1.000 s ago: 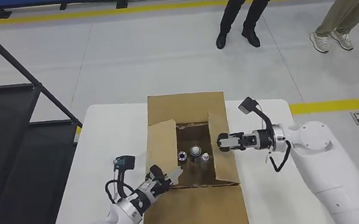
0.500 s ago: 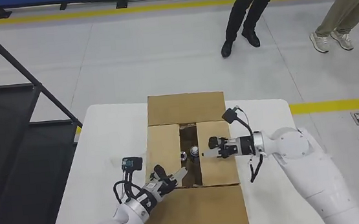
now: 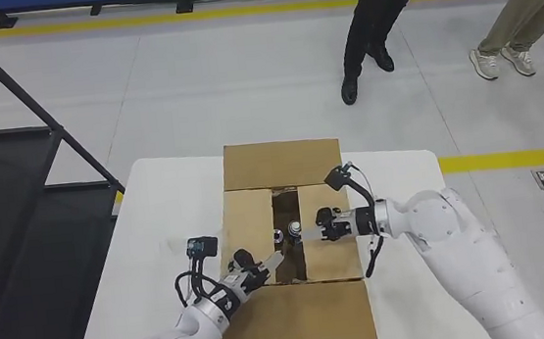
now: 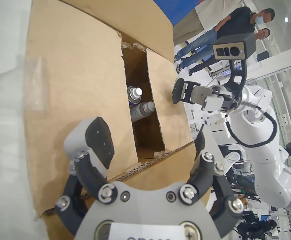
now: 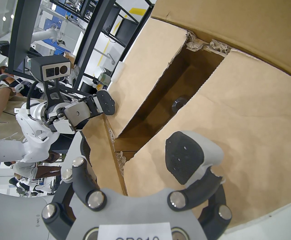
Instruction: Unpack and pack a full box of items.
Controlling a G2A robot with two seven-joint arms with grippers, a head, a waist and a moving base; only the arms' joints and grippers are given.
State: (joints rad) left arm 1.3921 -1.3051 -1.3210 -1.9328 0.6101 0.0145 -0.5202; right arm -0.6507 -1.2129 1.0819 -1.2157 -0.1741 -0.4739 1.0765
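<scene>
The big brown cardboard box had its left flap and right flap folded almost flat. Only a thin dark slot was open between them. Two small silver bottles sat under it, inside the box.

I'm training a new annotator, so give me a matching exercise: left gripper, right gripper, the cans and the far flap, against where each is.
1 left gripper
2 right gripper
3 cans
4 far flap

a inside the box, below the gap
b folded outward
c at the left flap
d at the right flap

Pairs: 1c, 2d, 3a, 4b
</scene>
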